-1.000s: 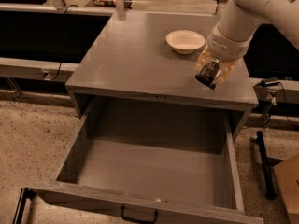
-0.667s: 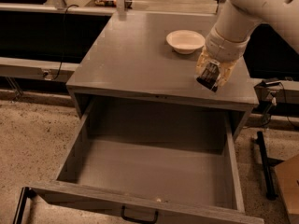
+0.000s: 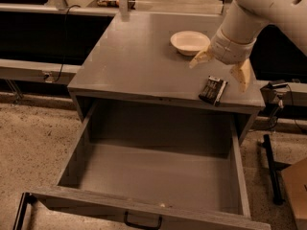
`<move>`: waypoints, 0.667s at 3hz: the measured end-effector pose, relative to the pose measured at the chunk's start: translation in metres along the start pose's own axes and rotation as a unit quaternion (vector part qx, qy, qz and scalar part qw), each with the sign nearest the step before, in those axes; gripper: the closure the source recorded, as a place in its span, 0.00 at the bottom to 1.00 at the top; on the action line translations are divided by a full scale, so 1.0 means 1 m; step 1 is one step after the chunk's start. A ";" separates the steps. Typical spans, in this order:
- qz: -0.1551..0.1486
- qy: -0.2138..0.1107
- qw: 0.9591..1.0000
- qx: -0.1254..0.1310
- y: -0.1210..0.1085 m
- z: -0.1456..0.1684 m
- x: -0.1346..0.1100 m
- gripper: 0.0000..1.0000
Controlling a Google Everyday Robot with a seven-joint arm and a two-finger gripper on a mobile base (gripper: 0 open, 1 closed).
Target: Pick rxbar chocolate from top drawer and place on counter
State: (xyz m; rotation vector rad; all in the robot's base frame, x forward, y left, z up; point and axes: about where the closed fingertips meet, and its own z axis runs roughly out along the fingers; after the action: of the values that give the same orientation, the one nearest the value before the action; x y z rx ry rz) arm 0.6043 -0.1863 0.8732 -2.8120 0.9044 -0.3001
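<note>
The rxbar chocolate (image 3: 213,90), a flat dark bar with pale lettering, lies on the counter (image 3: 139,56) near its front right edge. My gripper (image 3: 221,71) hangs just above and behind the bar, its two pale fingers (image 3: 242,74) spread wide apart and holding nothing. The top drawer (image 3: 158,176) is pulled fully out below the counter and its inside is bare. Its dark pull handle (image 3: 142,222) shows at the bottom edge.
A white bowl (image 3: 190,41) stands on the counter just behind my gripper. A dark stand with a cable (image 3: 271,143) is at the cabinet's right. A cardboard box corner (image 3: 295,190) sits at the lower right. A shelf runs along the back left.
The gripper held the bar above the counter's right edge before. Now the fingers have opened and the bar lies on the counter, released.
</note>
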 end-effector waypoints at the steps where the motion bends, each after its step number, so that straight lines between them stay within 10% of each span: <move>1: -0.026 -0.012 0.999 0.028 -0.002 -0.017 -0.010 0.00; 2: -0.062 -0.025 0.996 0.062 0.000 -0.040 -0.018 0.00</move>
State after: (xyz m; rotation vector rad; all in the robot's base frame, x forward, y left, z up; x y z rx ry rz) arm 0.5802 -0.1802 0.9094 -2.7520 0.6786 -0.2896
